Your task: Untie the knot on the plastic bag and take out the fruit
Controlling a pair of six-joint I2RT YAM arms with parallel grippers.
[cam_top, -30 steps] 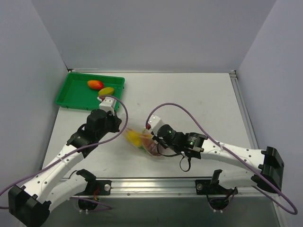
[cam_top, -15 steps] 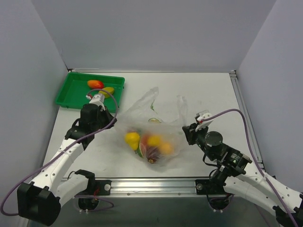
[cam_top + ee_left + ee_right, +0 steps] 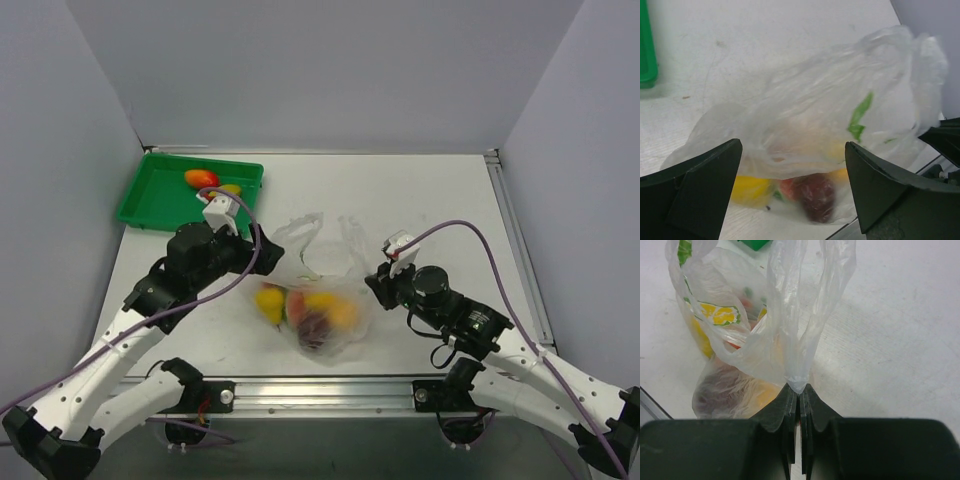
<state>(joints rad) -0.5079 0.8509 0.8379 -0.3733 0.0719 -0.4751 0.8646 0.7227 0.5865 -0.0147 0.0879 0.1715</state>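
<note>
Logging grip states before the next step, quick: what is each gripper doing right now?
Left gripper: open, holding nothing.
Right gripper: closed, pinching a gathered strip of the plastic bag.

- The top view looks down from above and behind both arms, their bases at its lower edge. It takes in the whole tabletop (image 3: pixel 430 200), with the tray (image 3: pixel 150 200) far left and the bag (image 3: pixel 335 262) mid-frame.
- The left wrist view looks low across the tabletop between its wide-apart jaws. It sits close to the bag, which fills most of the frame, and a tray edge shows at upper left.
- The right wrist view looks along its closed jaws, very near the bag's pinched plastic.
- All three views share the bag and the fruit (image 3: pixel 270 300) inside it.
</note>
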